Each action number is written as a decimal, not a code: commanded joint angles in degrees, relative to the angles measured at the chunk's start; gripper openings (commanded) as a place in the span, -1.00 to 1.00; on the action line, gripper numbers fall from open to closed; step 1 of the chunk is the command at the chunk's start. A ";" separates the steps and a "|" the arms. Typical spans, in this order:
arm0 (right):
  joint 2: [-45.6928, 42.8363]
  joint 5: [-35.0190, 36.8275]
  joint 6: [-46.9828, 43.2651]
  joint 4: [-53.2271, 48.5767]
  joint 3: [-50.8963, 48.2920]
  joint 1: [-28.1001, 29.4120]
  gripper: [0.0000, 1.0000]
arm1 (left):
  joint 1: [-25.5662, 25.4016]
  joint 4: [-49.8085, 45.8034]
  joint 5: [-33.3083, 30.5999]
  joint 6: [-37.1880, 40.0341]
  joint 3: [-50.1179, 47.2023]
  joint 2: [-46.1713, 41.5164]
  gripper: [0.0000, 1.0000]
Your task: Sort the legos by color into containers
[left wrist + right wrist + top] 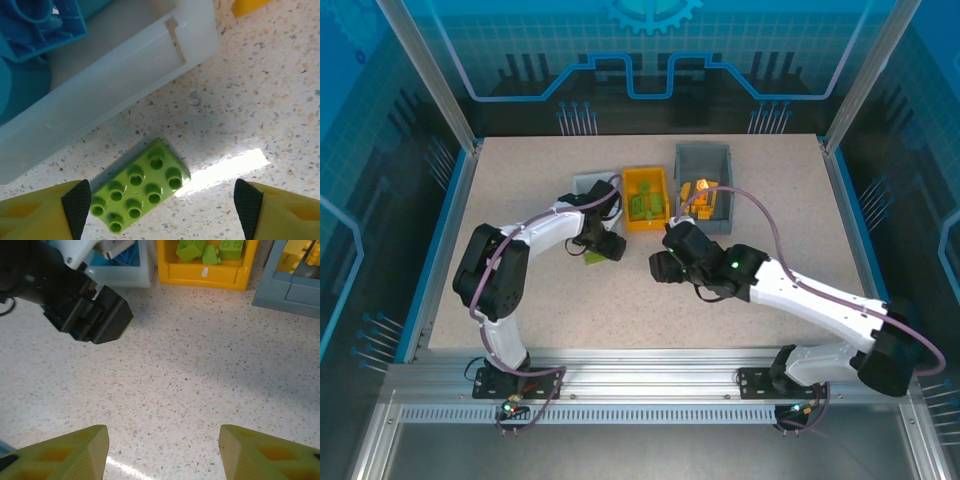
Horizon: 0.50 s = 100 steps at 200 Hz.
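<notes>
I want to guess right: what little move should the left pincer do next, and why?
Probably lower the left pincer and close on the green brick: it lies flat on the table between the open fingers, beside the white bin.

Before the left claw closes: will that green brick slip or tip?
The green brick looks like rigid moulded plastic: probably stiff, light. Lying flat, studs up, it shouldn't roll or tip. Smooth sides might skid on the speckled table.

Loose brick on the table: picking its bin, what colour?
The brick is lime green; best in left wrist view.
</notes>
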 commanded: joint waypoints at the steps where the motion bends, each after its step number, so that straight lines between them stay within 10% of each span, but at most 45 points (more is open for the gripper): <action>1: -2.00 2.17 3.28 -0.51 -1.17 1.30 0.22 | 0.93 -2.26 0.43 3.44 1.57 1.53 0.60; 100: -2.42 3.85 4.24 -1.73 -0.47 2.79 0.22 | 0.86 -3.71 6.17 -2.05 -0.14 2.77 0.45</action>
